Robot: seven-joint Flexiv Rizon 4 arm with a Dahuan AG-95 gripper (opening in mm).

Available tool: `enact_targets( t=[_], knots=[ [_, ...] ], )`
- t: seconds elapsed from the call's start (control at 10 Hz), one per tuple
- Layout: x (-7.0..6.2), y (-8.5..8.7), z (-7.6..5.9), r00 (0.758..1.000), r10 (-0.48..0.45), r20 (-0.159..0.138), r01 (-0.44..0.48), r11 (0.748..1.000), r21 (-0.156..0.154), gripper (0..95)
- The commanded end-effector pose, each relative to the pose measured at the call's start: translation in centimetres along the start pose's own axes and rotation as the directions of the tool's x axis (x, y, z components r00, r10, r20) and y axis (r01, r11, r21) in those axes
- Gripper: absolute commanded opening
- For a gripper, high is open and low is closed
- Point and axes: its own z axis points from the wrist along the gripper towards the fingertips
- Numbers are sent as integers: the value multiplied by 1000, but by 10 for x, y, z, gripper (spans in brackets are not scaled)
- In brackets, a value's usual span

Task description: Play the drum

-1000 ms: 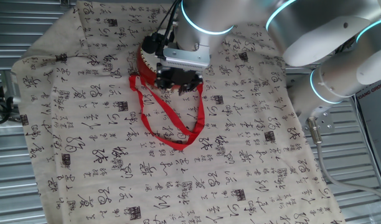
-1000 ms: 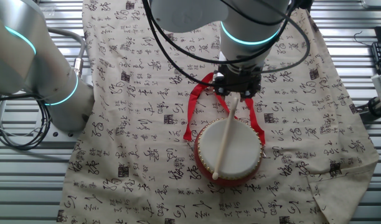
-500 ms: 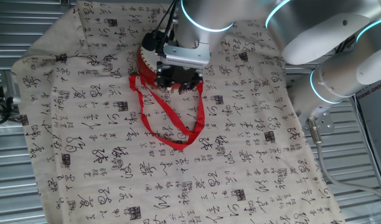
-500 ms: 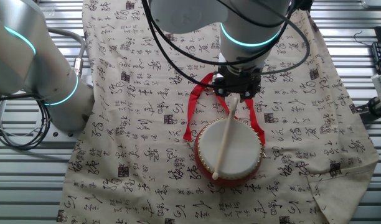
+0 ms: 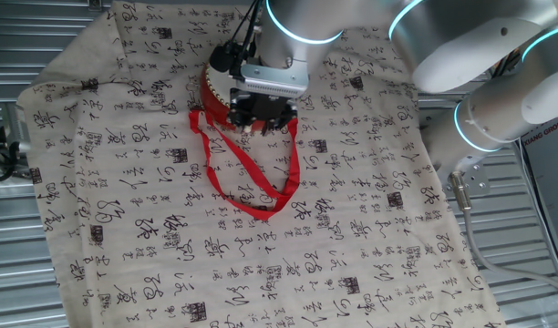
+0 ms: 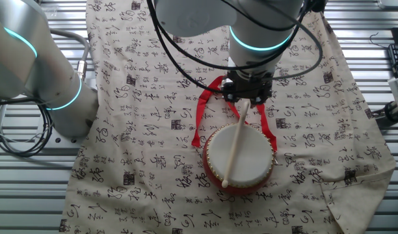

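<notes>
The drum (image 6: 241, 159) is small and round, with a red side wall and a cream-white head. It sits on the patterned cloth. Its red ribbon strap (image 5: 252, 173) loops out over the cloth. In one fixed view the drum (image 5: 212, 89) is mostly hidden behind the gripper (image 5: 263, 117). In the other fixed view the gripper (image 6: 246, 99) is shut on a pale wooden drumstick (image 6: 235, 148). The stick slants down across the drum head, and its tip is near the head's front edge. I cannot tell whether the stick touches the head.
A cloth with black calligraphy (image 5: 261, 255) covers the table, over a ribbed metal surface (image 6: 30, 195). The arm's white base with a cyan ring (image 6: 49, 71) stands at the left. A keyboard edge (image 6: 397, 65) is at the far right. Cables (image 6: 17, 136) lie at the left.
The gripper has stayed almost in place over the drum. The drumstick still slants across the head, and the drum and strap have not moved.
</notes>
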Motion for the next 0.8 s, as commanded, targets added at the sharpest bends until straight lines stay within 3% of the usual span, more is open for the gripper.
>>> enact_targets(
  t=[0.1, 0.8],
  knots=[
    [1, 1, -1, 1000, 2, 1, -2, 1000, 0, 380],
    [3, 1, 3, 1000, 2, 3, -2, 1000, 5, 380]
  ],
)
